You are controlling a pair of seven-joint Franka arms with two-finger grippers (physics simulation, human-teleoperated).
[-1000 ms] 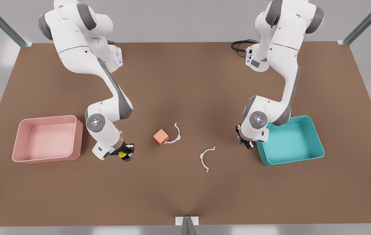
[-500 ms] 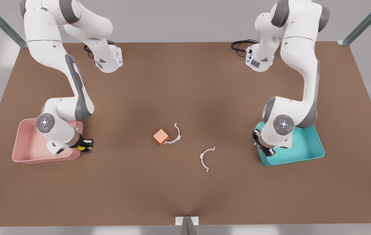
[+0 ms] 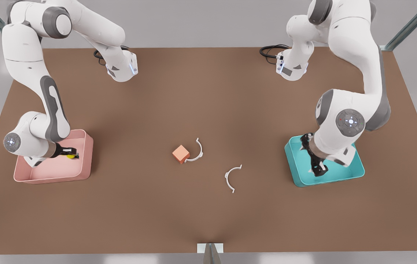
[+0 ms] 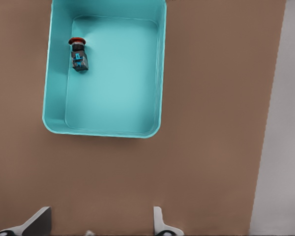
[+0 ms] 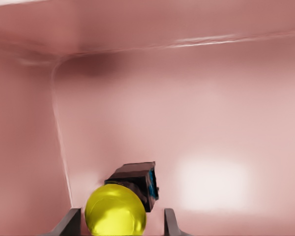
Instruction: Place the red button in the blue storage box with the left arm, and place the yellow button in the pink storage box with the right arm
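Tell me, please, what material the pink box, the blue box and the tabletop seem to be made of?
Pink storage box: probably moulded plastic, semi-gloss; rounded corners and soft highlights on its walls in the right wrist view.
Blue storage box: likely the same plastic; smooth, thin rounded rim, even colour.
Table: matte brown surface without grain or shine; the material cannot be told.

No readable text, labels, brands or numbers appear on anything in these views.
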